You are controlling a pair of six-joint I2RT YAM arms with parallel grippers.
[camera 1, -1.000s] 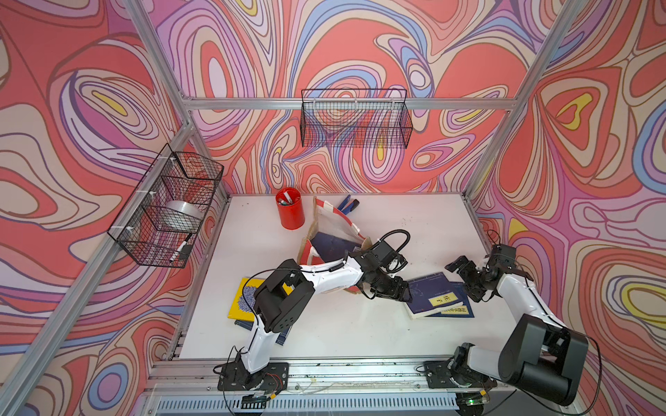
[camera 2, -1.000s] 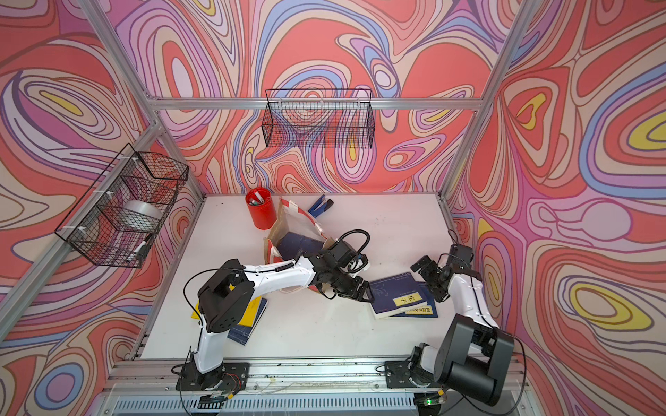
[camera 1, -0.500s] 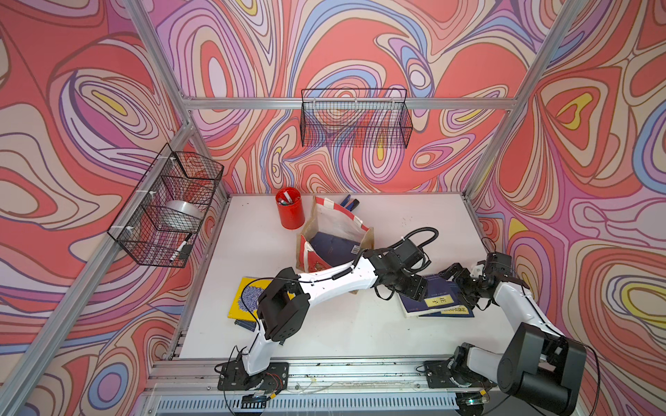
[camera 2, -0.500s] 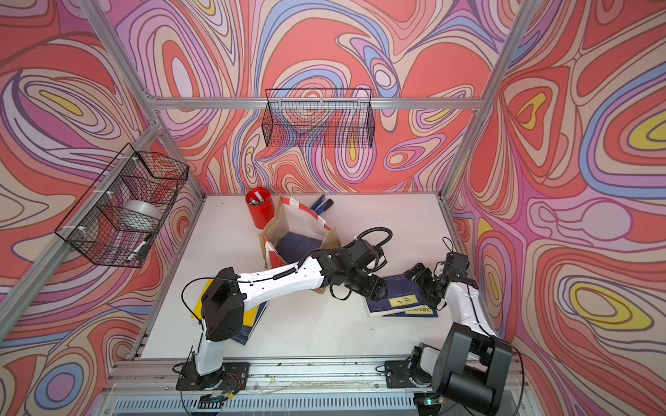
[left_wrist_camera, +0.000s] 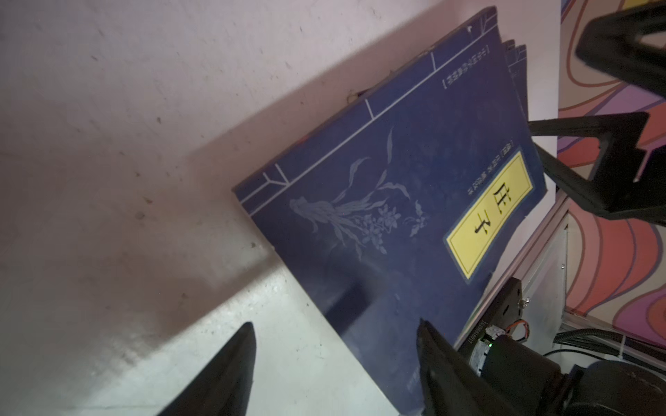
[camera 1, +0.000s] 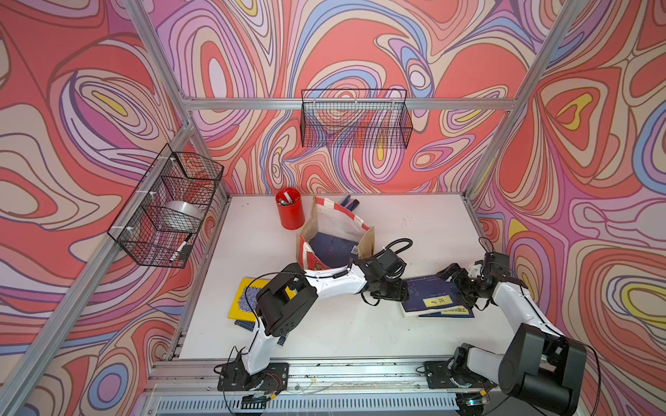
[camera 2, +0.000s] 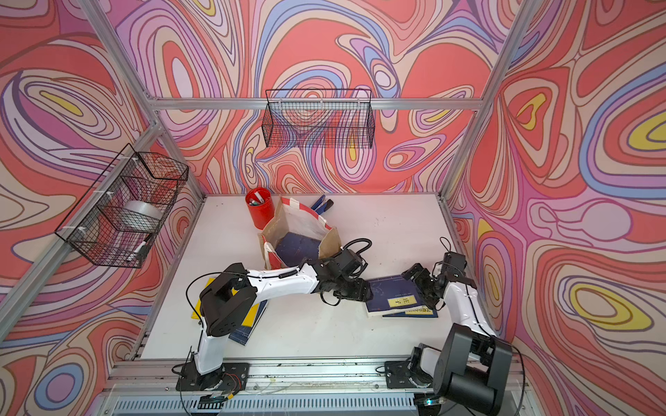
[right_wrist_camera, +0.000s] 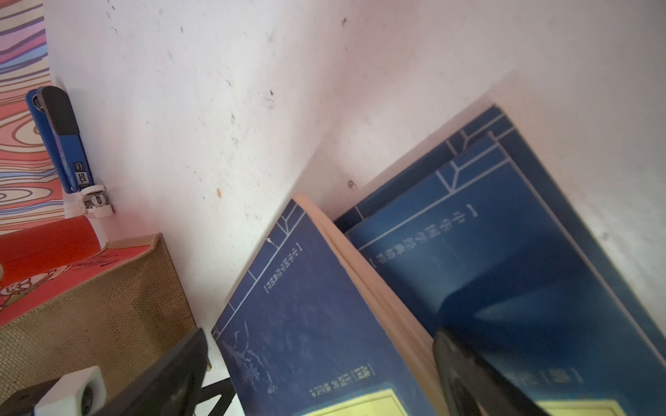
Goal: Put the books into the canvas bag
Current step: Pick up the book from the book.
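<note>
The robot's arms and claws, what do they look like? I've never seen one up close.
The left arm and right arm have smooth white shells between bulky black joint housings, and stand on black bases mounted on a metal rail. A black cable loops over the left wrist. The left gripper and right gripper are black, each with two tapering wedge-like fingers.

Tabletop (left_wrist_camera: 108, 108) looks scuffed matt white, bag (right_wrist_camera: 90, 317) coarse woven burlap, books (left_wrist_camera: 378, 201) w/ matt navy paper covers.

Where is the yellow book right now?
In both top views the yellow book lies flat near the front left corner of the table, on a navy book, partly hidden under the left arm.
</note>
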